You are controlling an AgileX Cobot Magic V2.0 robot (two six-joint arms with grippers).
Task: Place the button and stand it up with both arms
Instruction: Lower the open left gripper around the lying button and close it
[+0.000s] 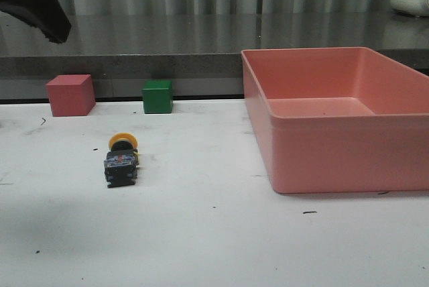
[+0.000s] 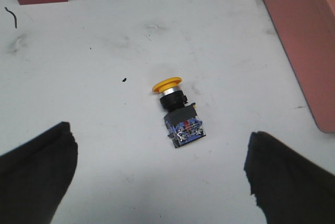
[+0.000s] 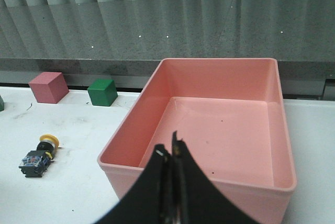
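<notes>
The button [image 1: 121, 160] lies on its side on the white table, yellow cap toward the back, black body and bluish base toward the front. It also shows in the left wrist view [image 2: 178, 113] and the right wrist view [image 3: 38, 154]. My left gripper [image 2: 157, 174] is open and empty, held above the table, fingers [image 2: 36, 171] wide apart with the button beyond them. Only a dark part of the left arm [image 1: 37, 2] shows in the front view. My right gripper [image 3: 170, 153] is shut and empty, held above the near wall of the pink bin.
A large empty pink bin [image 1: 322, 159] stands on the right of the table. A pink cube [image 1: 70, 94] and a green cube [image 1: 157, 96] sit at the table's back edge, behind the button. A grey counter runs behind.
</notes>
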